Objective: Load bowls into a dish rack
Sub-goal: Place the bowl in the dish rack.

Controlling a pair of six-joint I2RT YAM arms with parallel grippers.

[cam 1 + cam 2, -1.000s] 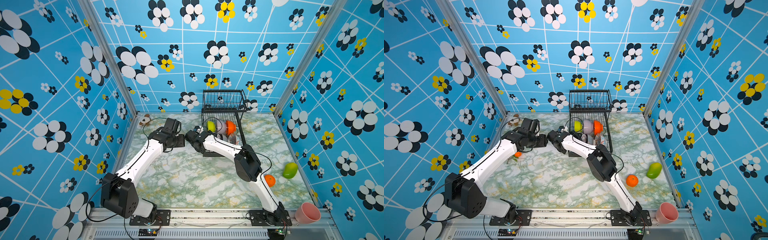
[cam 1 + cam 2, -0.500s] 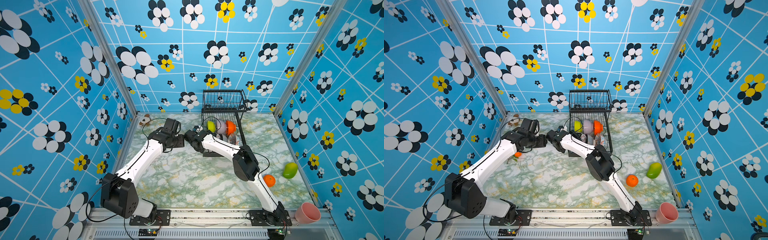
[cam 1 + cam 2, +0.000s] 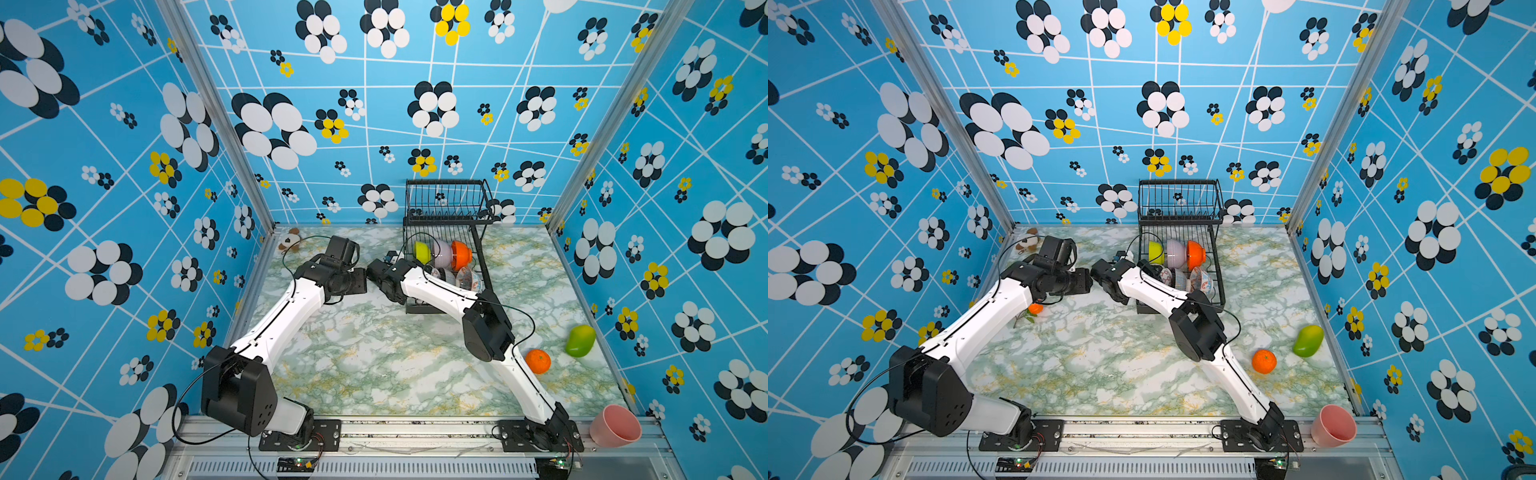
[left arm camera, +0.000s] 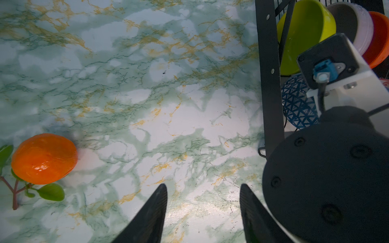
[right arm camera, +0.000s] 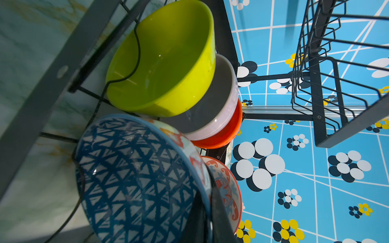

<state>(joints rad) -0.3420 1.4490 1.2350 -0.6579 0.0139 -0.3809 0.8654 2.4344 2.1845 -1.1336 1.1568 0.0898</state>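
In rack [image 5: 42, 84]: R tool [image 5: 207, 204] clamps blue bowl [image 5: 134, 178] rim; L tool [image 4: 203, 187] open.

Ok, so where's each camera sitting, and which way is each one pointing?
Top views: high above the front rail, looking down and back at the marble table, left arm, right arm and dish rack.
Left wrist: on the left arm, facing down at the table and a leafy tangerine; the open left hand and the right arm's joint show.
Right wrist: low beside the rack, looking across and slightly down over the bowls; the right hand pinches the blue geometric bowl.
Shared: both wrist views show the lime-green bowl.
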